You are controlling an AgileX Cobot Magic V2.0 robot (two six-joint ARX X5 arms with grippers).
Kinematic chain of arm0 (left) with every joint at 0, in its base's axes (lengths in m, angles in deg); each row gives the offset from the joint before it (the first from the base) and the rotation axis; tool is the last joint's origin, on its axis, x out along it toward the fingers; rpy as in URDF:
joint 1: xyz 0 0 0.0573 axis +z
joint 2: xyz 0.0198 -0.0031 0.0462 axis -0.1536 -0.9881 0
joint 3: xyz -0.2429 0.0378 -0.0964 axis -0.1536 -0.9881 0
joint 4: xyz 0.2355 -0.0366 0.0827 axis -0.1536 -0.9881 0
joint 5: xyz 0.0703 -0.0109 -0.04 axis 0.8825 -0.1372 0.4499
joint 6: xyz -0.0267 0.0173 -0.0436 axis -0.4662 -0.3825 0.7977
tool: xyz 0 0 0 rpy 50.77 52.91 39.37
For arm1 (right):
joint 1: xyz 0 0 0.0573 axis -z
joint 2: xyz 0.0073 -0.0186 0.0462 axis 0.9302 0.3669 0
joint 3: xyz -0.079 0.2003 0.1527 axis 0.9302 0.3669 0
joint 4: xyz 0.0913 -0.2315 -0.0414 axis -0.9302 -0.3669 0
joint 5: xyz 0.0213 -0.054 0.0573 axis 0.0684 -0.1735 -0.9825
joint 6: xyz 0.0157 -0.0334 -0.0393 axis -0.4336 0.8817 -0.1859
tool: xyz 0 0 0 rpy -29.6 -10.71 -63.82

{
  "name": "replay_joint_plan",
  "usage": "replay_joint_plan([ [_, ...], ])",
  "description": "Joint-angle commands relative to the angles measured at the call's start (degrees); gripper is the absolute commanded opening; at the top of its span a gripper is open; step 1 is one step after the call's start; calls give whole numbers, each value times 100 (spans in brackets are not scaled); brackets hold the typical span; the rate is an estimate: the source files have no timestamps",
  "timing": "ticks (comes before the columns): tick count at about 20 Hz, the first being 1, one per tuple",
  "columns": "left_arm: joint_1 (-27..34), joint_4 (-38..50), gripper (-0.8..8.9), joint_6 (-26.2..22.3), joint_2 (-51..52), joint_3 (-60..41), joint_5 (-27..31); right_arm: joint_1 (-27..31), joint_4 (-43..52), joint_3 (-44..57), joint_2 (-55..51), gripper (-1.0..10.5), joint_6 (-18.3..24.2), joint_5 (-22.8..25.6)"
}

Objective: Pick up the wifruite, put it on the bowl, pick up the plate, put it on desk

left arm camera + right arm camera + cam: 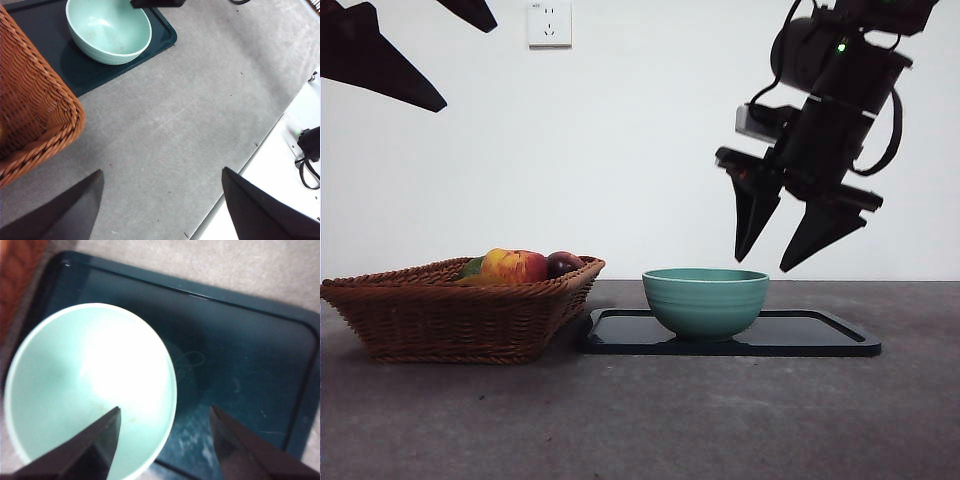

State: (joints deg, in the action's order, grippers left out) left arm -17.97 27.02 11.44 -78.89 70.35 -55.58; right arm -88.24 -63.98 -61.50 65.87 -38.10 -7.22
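A brown wicker basket (460,310) holds a red-and-yellow apple (513,265), a dark purple fruit (563,263) and something green (472,267), while a white wall socket (549,23) sits high on the white wall (620,150).

My desk (720,420), matte dark grey & mottled, carries two things directly: a brown wicker basket (450,320) w/ fruit at my left, and just beside it a dark rectangular tray (820,335), the mint-green bowl (705,300) standing on the tray's basket-side half.
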Motion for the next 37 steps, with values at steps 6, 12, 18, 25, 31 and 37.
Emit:
replay_joint_plan([
  [6, -31, 46, 375, -68, -28, 48, -37, -35, 426, -116, 514, 146, 37, 2],
  [12, -31, 46, 375, -70, -28, 48, -37, -35, 643, -116, 588, 9, 37, 0],
  [18, -31, 46, 375, -70, -28, 48, -37, -35, 616, -118, 339, 8, 39, 9],
  [25, -31, 48, 375, -72, -28, 48, -35, -35, 201, -118, -872, 9, 39, -17],
  [31, -31, 46, 375, -77, -28, 48, -35, -79, -973, -116, -2146, 8, 133, -15],
  [37, -31, 46, 375, -101, -28, 48, -35, -483, -1582, 369, -3379, 8, 136, 33],
])
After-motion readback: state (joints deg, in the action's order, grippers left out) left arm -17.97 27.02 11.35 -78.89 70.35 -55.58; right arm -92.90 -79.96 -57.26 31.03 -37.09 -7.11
